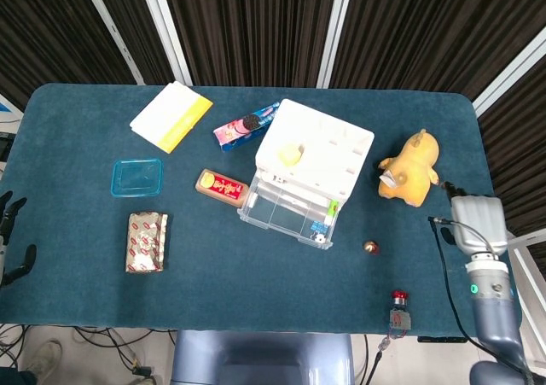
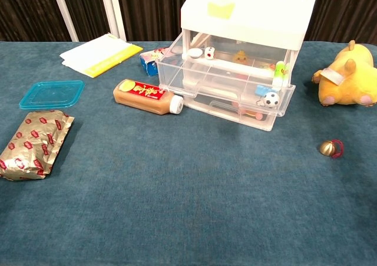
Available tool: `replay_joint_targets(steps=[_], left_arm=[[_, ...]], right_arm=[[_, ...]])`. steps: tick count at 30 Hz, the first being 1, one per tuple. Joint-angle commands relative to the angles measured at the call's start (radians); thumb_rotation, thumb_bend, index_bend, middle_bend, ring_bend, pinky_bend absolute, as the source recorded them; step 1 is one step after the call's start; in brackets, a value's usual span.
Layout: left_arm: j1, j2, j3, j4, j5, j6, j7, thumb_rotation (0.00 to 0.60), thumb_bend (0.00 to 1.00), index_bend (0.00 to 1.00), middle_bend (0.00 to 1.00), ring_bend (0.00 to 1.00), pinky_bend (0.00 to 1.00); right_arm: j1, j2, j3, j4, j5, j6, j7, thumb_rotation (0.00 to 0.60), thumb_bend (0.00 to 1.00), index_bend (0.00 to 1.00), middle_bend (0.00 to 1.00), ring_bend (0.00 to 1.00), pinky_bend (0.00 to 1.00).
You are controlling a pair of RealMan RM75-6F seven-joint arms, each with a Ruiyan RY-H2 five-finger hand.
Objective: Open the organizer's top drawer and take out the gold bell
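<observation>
Fingers of right hand in view, near table edge, gold bell apart.

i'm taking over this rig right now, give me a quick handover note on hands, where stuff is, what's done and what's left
Right hand: off by the table's right edge, holding nothing that shows; its fingers are apart. It is out of the chest view.
Left hand: only dark fingers show at the left edge of the head view; nothing in them that I can see.
Organizer: top drawer pulled open, small toys inside.
Gold bell: out, lying on the table to the organizer's right, in front of the yellow plush toy.
Done: drawer opened, bell taken out.
Left: nothing apparent; the drawer is open.
</observation>
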Motion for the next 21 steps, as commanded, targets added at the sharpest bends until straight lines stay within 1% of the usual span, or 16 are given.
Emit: replay_joint_targets(steps=[1, 2, 4, 9, 14, 17, 21], left_arm=[[0.000, 0.000, 0.000, -0.001, 0.001, 0.002, 0.001, 0.600, 0.42, 0.07, 0.00, 0.00, 0.00], [0.000, 0.001, -0.001, -0.002, 0.001, 0.002, 0.001, 0.600, 0.42, 0.07, 0.00, 0.00, 0.00], [0.000, 0.001, -0.001, -0.004, 0.004, 0.003, 0.001, 0.600, 0.42, 0.07, 0.00, 0.00, 0.00], [0.001, 0.004, 0.000, -0.009, 0.008, 0.004, -0.002, 0.600, 0.42, 0.07, 0.00, 0.00, 0.00], [0.001, 0.010, -0.003, -0.009, 0.008, 0.005, -0.015, 0.600, 0.42, 0.07, 0.00, 0.00, 0.00], [0.000, 0.012, -0.001, -0.009, 0.010, 0.001, -0.016, 0.600, 0.42, 0.07, 0.00, 0.00, 0.00], [0.000, 0.013, 0.000, -0.012, 0.017, 0.003, -0.014, 0.600, 0.42, 0.07, 0.00, 0.00, 0.00]], right_arm=[[-0.146, 0.031, -0.044, 0.074, -0.244, 0.111, 0.240, 0.600, 0.22, 0.18, 0.25, 0.38, 0.39], [-0.161, 0.027, -0.053, 0.085, -0.264, 0.122, 0.256, 0.600, 0.21, 0.17, 0.22, 0.36, 0.37], [-0.200, 0.013, -0.082, 0.114, -0.316, 0.143, 0.293, 0.600, 0.20, 0.16, 0.20, 0.35, 0.36], [-0.267, -0.046, -0.123, 0.173, -0.396, 0.175, 0.348, 0.600, 0.20, 0.16, 0.19, 0.34, 0.33], [-0.316, -0.108, -0.163, 0.239, -0.476, 0.180, 0.378, 0.600, 0.19, 0.15, 0.18, 0.29, 0.30], [-0.329, -0.125, -0.164, 0.260, -0.491, 0.173, 0.387, 0.600, 0.19, 0.15, 0.17, 0.29, 0.30], [-0.343, -0.149, -0.151, 0.289, -0.503, 0.168, 0.404, 0.600, 0.19, 0.15, 0.17, 0.29, 0.30]])
